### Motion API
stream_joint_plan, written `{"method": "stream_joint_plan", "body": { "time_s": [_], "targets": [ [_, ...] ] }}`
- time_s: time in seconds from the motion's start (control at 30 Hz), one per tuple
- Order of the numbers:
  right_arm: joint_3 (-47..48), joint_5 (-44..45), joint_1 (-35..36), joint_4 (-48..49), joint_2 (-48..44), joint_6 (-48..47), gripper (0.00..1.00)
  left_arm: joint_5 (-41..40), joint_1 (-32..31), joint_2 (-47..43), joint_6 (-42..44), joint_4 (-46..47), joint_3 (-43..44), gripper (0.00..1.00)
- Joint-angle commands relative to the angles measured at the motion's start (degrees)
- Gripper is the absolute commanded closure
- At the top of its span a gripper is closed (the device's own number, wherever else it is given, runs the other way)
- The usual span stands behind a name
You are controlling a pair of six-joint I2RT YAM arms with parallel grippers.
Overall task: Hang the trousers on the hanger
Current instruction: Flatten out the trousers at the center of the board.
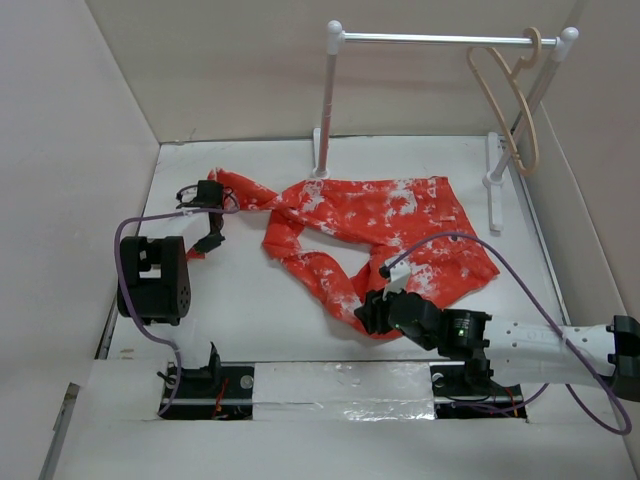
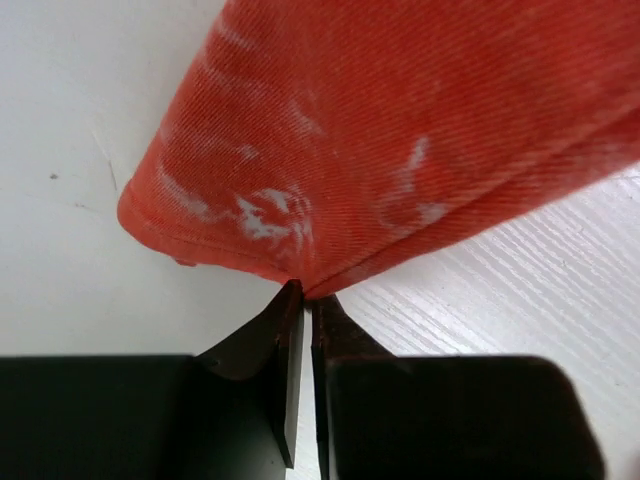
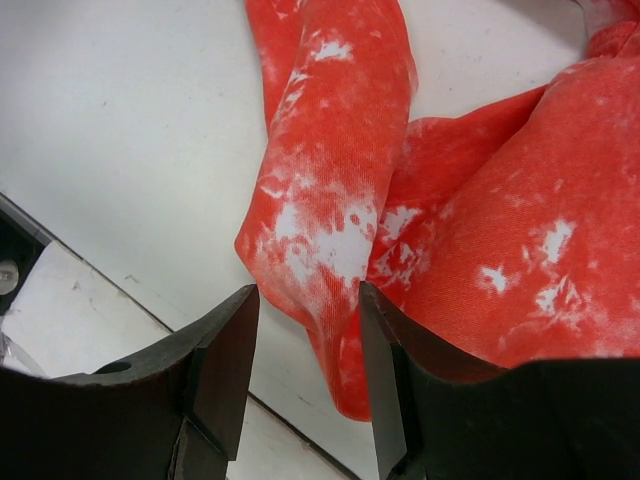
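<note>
The orange-red trousers (image 1: pixel 380 220) with white blotches lie spread across the middle of the white table, one leg reaching left and the other folded toward the near edge. My left gripper (image 1: pixel 212 192) is shut on the end of the left leg; in the left wrist view the closed tips (image 2: pixel 307 295) pinch the hem of the cloth (image 2: pixel 400 130). My right gripper (image 1: pixel 368 312) is open over the near fold; in the right wrist view (image 3: pixel 308 292) the cloth (image 3: pixel 330 200) lies between its fingers. The beige hanger (image 1: pixel 505 100) hangs by its hook from the rail at the back right.
The white rack (image 1: pixel 332 100) with its metal rail (image 1: pixel 430 38) stands at the back, its feet beside the trousers. White walls enclose the table on the left, back and right. A foil-taped strip (image 1: pixel 340 385) runs along the near edge. Purple cables (image 1: pixel 520 285) loop from both arms.
</note>
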Motion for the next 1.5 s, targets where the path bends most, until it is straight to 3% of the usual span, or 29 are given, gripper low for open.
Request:
{"method": "stream_joint_plan", "body": {
  "time_s": [0.0,0.13,0.23,0.37,0.5,0.63,0.8,0.97,1.13,1.17,1.23,1.4,1.43,1.47],
  "targets": [
    [-0.3,0.1,-0.4,4.0,0.0,-0.8,0.49,-2.3,0.1,-1.1,0.9,-1.8,3.1,1.00],
    [-0.5,0.7,-0.4,4.7,1.5,-1.0,0.49,2.5,-3.8,-10.6,1.6,-2.3,3.7,1.00],
    [-0.2,1.2,-0.4,4.8,2.5,-1.2,0.49,15.2,-7.4,-18.8,0.9,-5.2,7.3,1.00],
    [0.1,1.5,-0.4,4.0,1.7,-1.0,0.49,30.0,-7.4,-27.0,-0.8,-7.7,13.9,1.00],
    [-0.3,2.0,-0.4,3.0,-0.5,-1.0,0.49,39.8,0.8,-32.6,-4.9,-4.8,16.9,1.00],
    [1.1,3.6,-0.9,0.4,-2.0,-1.0,0.48,44.3,9.3,-38.1,-15.8,6.8,5.4,1.00],
    [3.3,3.7,-2.2,-2.5,-2.4,-1.3,0.48,42.5,20.0,-37.5,-32.7,26.7,-10.3,0.99],
    [3.7,3.7,-2.7,-2.9,-2.5,-1.1,0.51,43.5,29.4,-29.8,-40.0,38.7,-15.6,0.93],
    [3.5,3.0,-3.2,-0.4,-1.1,-2.6,0.51,44.4,31.6,-18.6,-31.6,35.4,-7.6,0.79],
    [3.7,2.8,-3.2,0.3,-0.6,-2.9,0.51,44.6,31.6,-17.5,-30.6,35.0,-6.8,0.64],
    [4.2,2.4,-3.2,0.4,1.2,-3.0,0.51,43.9,31.6,-14.8,-27.6,33.7,-4.0,0.53],
    [5.2,2.3,-3.8,2.4,4.7,-4.4,0.51,34.6,26.6,-16.5,-15.3,23.8,0.1,0.51],
    [5.3,2.3,-3.8,2.5,5.1,-4.5,0.59,28.8,24.6,-18.7,-13.7,22.7,0.0,0.52],
    [5.4,2.4,-4.3,2.6,5.4,-4.5,0.65,25.6,22.0,-20.0,-12.2,22.3,-0.7,0.64]
  ]
}}
